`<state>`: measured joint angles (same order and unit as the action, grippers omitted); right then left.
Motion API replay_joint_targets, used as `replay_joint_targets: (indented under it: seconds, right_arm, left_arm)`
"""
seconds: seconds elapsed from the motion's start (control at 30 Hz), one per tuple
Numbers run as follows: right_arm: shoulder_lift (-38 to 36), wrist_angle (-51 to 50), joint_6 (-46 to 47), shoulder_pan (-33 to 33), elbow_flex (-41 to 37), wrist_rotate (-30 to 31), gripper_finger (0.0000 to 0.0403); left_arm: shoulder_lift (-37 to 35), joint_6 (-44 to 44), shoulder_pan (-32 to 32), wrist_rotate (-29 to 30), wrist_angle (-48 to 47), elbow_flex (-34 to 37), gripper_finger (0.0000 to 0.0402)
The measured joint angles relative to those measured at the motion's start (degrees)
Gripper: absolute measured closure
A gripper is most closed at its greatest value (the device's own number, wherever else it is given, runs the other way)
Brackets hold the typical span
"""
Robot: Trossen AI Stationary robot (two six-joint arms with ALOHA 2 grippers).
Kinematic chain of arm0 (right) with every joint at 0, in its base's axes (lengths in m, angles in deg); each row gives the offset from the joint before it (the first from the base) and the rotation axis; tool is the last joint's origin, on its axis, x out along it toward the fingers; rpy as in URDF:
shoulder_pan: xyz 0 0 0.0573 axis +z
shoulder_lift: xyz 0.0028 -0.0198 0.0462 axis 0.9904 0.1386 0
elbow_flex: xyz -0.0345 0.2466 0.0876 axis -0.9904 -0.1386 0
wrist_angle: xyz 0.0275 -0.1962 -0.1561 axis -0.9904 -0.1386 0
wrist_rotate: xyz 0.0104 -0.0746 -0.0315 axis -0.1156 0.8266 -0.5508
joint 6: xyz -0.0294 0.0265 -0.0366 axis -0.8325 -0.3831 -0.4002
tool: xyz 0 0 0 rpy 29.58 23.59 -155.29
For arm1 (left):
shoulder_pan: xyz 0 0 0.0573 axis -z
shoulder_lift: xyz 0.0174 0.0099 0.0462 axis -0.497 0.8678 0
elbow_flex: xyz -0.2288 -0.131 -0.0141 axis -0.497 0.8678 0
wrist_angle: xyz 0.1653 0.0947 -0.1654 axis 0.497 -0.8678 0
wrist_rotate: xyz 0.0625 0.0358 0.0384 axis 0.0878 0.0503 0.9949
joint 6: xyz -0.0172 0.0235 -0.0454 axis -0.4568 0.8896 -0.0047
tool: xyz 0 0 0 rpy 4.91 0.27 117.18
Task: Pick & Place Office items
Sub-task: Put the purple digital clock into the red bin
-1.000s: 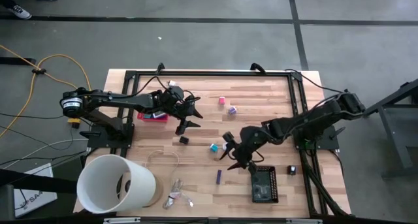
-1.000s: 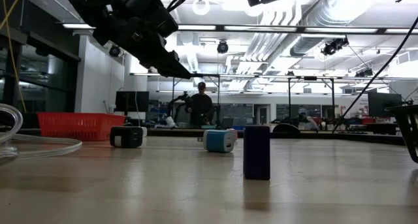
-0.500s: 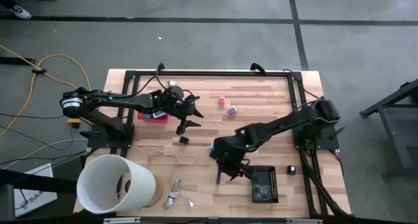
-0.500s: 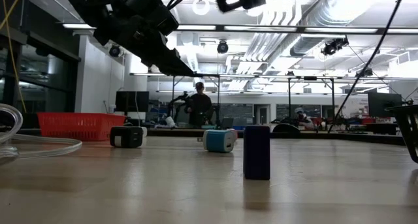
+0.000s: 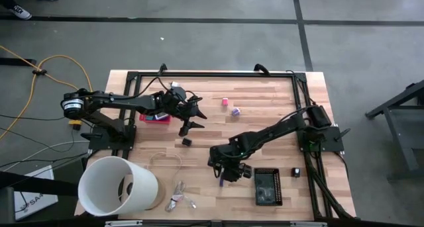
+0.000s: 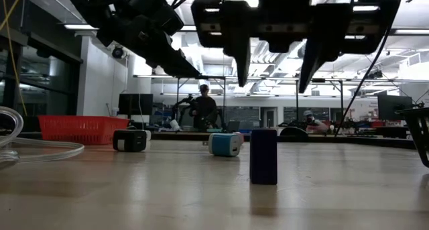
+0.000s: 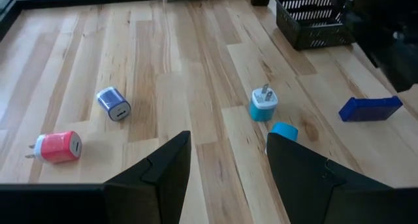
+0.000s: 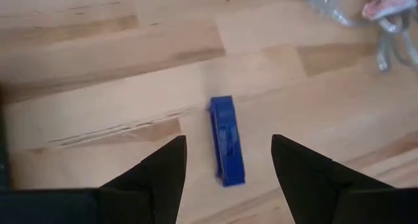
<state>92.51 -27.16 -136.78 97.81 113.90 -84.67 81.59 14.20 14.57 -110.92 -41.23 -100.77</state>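
Bare wood around blue block (image 8: 226,140)

R arm swung over to the blue block

My right gripper (image 5: 225,169) was higher up a sec ago; it's now come down, hanging w/ fingers spread directly above the blue block (image 8: 226,140).

grey concrete floor (image 5: 371,28), ceiling ducts (image 6: 348,15)
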Motion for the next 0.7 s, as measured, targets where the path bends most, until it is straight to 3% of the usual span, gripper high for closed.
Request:
replay_joint_targets:
  seconds: [0.37,0.7]
  right_arm:
    - [0.09,2.86,-2.94,0.02,-0.28,2.46,0.0192]
    - [3.97,3.43,-2.61,0.39,-0.96,0.91,0.0192]
  left_arm:
    - [0.0,0.0,-0.01,0.01,0.21,0.0,0.0208]
    - [0.0,0.0,0.0,0.0,0.42,0.0,0.0208]
